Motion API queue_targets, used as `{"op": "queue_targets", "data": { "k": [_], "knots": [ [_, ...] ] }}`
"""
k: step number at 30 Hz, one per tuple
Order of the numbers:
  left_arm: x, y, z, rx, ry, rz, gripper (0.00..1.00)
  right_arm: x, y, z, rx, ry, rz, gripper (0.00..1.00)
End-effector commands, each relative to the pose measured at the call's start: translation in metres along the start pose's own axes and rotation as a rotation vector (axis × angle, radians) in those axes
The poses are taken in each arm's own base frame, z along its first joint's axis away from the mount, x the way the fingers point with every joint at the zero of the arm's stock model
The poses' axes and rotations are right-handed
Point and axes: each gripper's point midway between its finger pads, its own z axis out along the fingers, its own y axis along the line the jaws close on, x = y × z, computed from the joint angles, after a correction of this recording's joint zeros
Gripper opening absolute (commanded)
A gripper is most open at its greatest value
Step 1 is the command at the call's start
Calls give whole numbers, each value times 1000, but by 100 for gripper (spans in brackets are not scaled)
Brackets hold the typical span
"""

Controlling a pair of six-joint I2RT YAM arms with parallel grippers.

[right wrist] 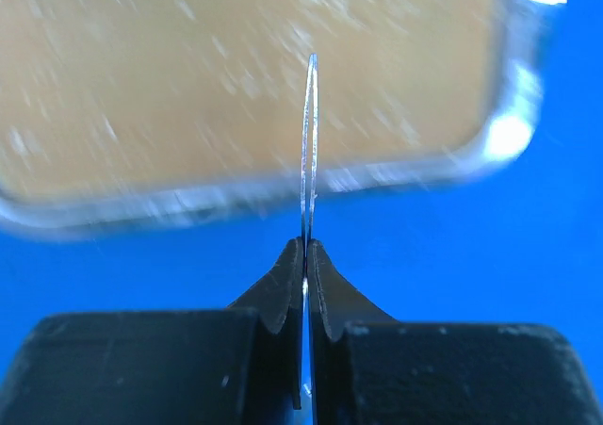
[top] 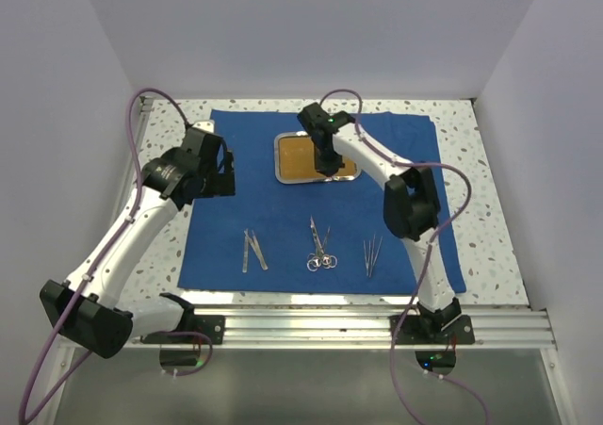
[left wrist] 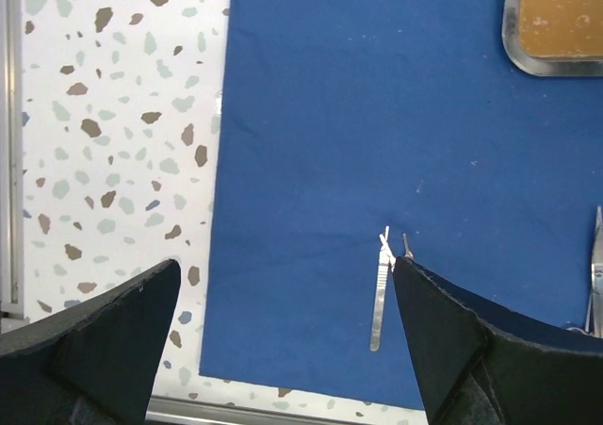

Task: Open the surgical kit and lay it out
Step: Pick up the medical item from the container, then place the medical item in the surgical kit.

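I hold the right claw (right wrist: 306,246) pinched on a thin instrument (right wrist: 309,142), edge-up over the tray (top: 276,158) toward the bench's far edge, presumably to carry it to the row (top: 318,251) on the cloth (top: 283,222), arm stretched forward, while the left claw (left wrist: 285,269) hangs spread over the cloth's left edge.

Flat blue wrap (top: 219,246) bears steel tray (top: 277,158) at back, silver instruments (top: 320,261) in front; tweezers (right wrist: 309,142) held over tray.

Your left arm (top: 122,232) and right arm (top: 372,156) wear white shells, black joints and trailing purple cables (top: 135,147); the left pincer (left wrist: 285,265) is black.
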Motion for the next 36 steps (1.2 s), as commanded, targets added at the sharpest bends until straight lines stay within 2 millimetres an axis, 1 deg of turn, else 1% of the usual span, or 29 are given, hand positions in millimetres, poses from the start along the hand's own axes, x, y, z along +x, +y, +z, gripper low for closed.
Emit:
{"op": "queue_targets", "data": {
  "k": [1,2,3,4,6,7,9,10,12,13,15,16,22,23,24,25,27,28,29,30,31,33,36],
  "knots": [
    [-10,-12,-2,76,-44,-20,99,4,-49,-87,20,-96,29,0],
    [-10,-14,-1,84,-44,-23,99,16,-56,-93,19,-92,44,0],
    [-9,-16,0,97,-40,-25,99,19,-66,-121,-22,-135,75,0],
    [-6,-18,3,102,-37,-24,99,51,-79,-107,14,-77,61,0],
    [-3,-22,5,119,-34,-25,99,76,-95,-115,23,-64,89,0],
    [3,-24,9,128,-18,-21,99,102,-109,-116,35,-38,91,0],
    [5,-27,12,144,-18,-25,99,126,-120,-118,27,-19,121,0],
    [9,-30,15,158,-11,-24,98,145,-129,-117,17,-12,127,0],
    [12,-33,17,172,-1,-21,98,166,-127,-115,-23,14,148,0],
    [14,-34,18,178,3,-23,98,181,-130,-107,-24,35,152,0],
    [16,-35,18,184,9,-15,98,195,-128,-107,-61,49,173,0],
    [16,-36,18,189,10,-15,97,202,-129,-100,-60,55,176,0],
    [23,-34,13,192,32,-13,96,213,-129,-88,-55,66,194,0],
    [23,-35,10,195,24,-9,96,214,-129,-88,-55,66,197,3],
    [23,-34,9,193,24,-10,96,214,-129,-89,-54,66,205,14],
    [24,-32,7,187,21,-7,96,213,-129,-90,-56,60,208,39],
    [24,-31,2,188,10,-7,96,210,-132,-94,-51,45,218,66],
    [25,-30,2,185,11,-7,96,205,-135,-101,-47,25,224,82],
    [25,-30,-1,190,2,-5,96,203,-137,-105,-45,13,228,90],
    [26,-30,-2,193,2,-8,96,201,-140,-110,-40,4,231,93],
    [29,-29,-2,194,5,-7,97,196,-143,-122,-45,-13,235,97],
    [31,-28,-5,200,-4,-12,97,191,-148,-135,-46,-38,243,98],
    [33,-27,-7,209,-19,-19,96,177,-157,-172,-93,-118,266,99]
  ]
}}
